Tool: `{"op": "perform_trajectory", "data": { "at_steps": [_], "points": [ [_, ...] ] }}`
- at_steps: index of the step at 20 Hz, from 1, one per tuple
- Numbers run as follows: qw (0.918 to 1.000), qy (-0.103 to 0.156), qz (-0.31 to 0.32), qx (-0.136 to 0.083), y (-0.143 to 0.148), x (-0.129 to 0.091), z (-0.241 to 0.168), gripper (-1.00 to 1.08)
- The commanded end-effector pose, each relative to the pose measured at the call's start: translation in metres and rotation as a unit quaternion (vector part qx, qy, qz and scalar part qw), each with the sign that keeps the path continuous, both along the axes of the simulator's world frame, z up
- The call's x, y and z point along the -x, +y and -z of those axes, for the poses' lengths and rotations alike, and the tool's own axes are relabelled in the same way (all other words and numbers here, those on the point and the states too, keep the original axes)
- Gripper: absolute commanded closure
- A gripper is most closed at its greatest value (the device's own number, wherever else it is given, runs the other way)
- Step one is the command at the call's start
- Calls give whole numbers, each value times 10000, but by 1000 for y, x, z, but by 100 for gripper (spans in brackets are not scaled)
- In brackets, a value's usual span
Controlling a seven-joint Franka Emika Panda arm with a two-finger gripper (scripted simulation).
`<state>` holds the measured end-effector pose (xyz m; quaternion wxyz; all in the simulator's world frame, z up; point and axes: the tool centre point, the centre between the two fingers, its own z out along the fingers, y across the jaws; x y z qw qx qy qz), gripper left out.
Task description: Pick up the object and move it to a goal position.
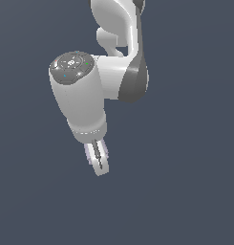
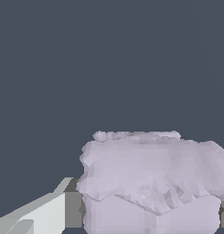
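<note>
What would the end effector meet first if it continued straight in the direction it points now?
Apart from the lilac-pink object between its fingers, the way looks free: only plain dark background lies ahead of the end effector, though depth is unclear.

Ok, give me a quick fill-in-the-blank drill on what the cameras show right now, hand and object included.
1. The object seen in the wrist view is pale lilac-____ in colour.
2. In the exterior view, the hand points ____ from the white arm.
3. In the wrist view, the object sits right beside a ____ finger.
4. The background behind everything is plain dark ____-grey.

Missing words: pink; downward; white; blue
</note>
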<state>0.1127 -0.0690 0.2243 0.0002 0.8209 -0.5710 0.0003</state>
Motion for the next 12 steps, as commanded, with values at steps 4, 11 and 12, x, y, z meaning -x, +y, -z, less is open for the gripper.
{"op": "perform_trajectory", "data": {
  "at_steps": [4,11,12],
  "points": [
    [10000,2,-1,-3,-6,-10,-8,108],
    [10000,2,-1,-3,-8,-15,-12,108],
    [10000,2,-1,-3,-8,-15,-12,108]
  ]
}}
